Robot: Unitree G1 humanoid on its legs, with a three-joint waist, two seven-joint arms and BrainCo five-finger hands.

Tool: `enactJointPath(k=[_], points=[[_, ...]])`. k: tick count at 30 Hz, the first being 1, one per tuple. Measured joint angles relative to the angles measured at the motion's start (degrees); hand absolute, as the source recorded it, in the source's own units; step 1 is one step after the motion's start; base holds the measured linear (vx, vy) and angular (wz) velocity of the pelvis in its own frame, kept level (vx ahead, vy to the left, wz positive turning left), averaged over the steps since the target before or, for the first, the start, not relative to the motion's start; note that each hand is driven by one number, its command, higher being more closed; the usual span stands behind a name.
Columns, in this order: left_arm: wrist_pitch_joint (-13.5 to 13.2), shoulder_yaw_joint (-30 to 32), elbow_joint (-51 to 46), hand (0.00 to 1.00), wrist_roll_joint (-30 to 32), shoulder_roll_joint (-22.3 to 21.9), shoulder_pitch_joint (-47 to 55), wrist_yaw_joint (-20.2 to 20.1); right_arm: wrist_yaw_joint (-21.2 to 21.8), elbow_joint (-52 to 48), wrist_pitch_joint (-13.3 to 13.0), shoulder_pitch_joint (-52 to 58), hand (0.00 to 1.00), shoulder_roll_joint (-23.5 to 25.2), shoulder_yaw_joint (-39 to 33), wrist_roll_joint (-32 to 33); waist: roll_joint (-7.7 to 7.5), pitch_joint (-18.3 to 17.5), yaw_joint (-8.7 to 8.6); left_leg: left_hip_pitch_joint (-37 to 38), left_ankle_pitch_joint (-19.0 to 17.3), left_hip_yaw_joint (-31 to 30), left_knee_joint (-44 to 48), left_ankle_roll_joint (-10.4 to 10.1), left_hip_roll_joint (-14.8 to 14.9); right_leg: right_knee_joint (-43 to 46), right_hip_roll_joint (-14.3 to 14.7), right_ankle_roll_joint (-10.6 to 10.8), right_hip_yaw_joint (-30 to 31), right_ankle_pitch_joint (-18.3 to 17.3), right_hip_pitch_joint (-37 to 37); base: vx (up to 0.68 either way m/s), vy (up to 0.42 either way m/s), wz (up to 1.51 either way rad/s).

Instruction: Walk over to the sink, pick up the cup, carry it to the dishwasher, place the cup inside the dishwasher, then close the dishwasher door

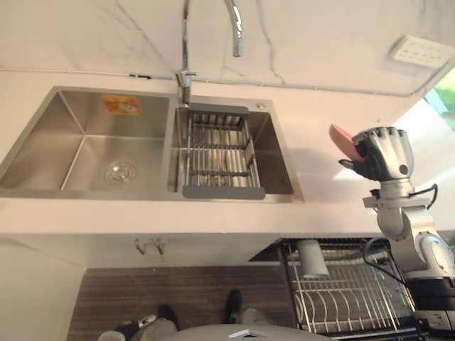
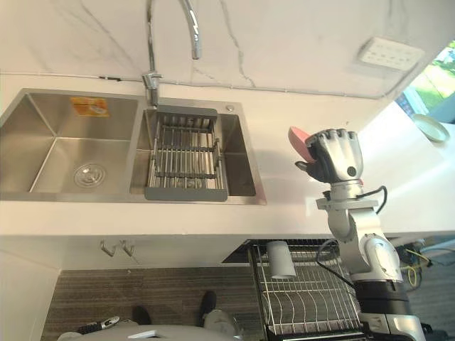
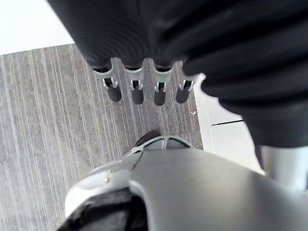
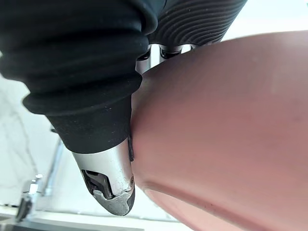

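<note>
- Right hand (image 1: 384, 153) is raised over the bare worktop to the right of the sink, fingers and thumb curled tight round the pink cup (image 1: 343, 141), which sticks out on the hand's left side; the right wrist view shows the thumb pressed against the cup's wall
- Worktop (image 1: 334, 213) runs from left to right, and its near edge overhangs the dishwasher, so a cup brought straight down and towards the robot could knock that lip and twist in the grip
- Sink (image 1: 71, 135) lies to the left, well apart from the cup, so the pick-up looks done and the carry is under way
- Dishwasher rack (image 1: 341, 298) is pulled out below and near, just under the hand; its upright wires could catch the cup's rim and tip it if it is let go tilted or too high
- Drain rack (image 1: 219, 153) sits in the sink's right basin, with the tap (image 1: 234, 28) arching over it at the far side
- White cup (image 1: 311, 259) already stands at the rack's far left corner; a lowering path drifting left could strike it
- Left hand (image 3: 137, 91) hangs low above the floor, fingers straight and apart, holding nothing
- A rack left out would likely block the door from shutting
</note>
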Motion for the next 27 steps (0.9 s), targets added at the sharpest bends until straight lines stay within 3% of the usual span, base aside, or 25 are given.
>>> enactJointPath(k=[3, 5, 8, 12, 15, 27], points=[[0.3, -0.1, 0.0, 0.00, 0.0, 0.2, -0.1, 0.2, 0.9, -2.6, -0.1, 3.8, 1.00, 0.0, -3.7, 0.0, 0.03, 0.0, -1.04, -1.5, -5.2, 2.0, 7.8, -0.3, 2.3, 1.0, 0.2, 0.4, 2.1, -0.4, -0.3, 0.00, 0.040, -0.42], [0.6, -1.0, 0.0, 0.00, -0.1, 0.6, -0.4, 0.7, 1.3, -3.7, 0.0, 5.7, 1.00, 0.0, -6.1, 0.0, 0.43, -0.3, -2.51, -4.3, -10.1, 2.9, 16.2, -0.1, 5.5, 2.0, 1.1, 0.5, 3.4, -0.7, -1.2, -0.03, 0.050, -0.35], [1.5, -1.9, 0.8, 0.00, -0.1, 1.1, -1.6, 1.0, 2.3, -3.9, 0.0, 7.5, 1.00, 0.0, -7.2, -0.1, 0.59, -0.3, -3.38, -5.6, -15.1, 4.3, 24.1, 0.0, 9.5, 2.7, 2.9, 0.5, 5.5, -0.6, -1.7, -0.07, 0.057, -0.42], [2.4, -2.4, 1.9, 0.00, -0.1, 1.3, -2.8, 1.1, 2.4, -4.2, 0.5, 10.1, 1.00, 0.0, -9.6, 0.0, 0.80, -0.2, -4.52, -6.3, -18.5, 7.0, 28.3, 0.4, 11.5, 3.1, 2.9, 0.1, 5.3, -0.4, -2.8, -0.05, 0.091, -0.40], [3.4, -4.2, 2.3, 0.00, -0.2, 1.7, -3.5, 1.1, 2.5, -4.2, 0.5, 12.2, 1.00, 0.4, -11.0, 0.0, 0.94, -0.1, -6.22, -6.7, -19.3, 8.1, 29.2, 0.7, 11.7, 3.0, 2.8, 0.1, 5.5, 0.1, -3.3, 0.02, 0.086, -0.23], [4.6, -6.3, 3.6, 0.00, -2.6, 0.2, -8.6, 2.3, 1.7, 0.8, 0.5, 14.8, 1.00, 2.8, -17.0, 0.3, 3.09, 2.7, -8.54, -6.5, -19.3, 10.6, 29.9, 0.6, 12.3, 3.2, 3.1, 1.2, 7.4, 1.1, -5.0, 0.03, 0.016, -0.12]])
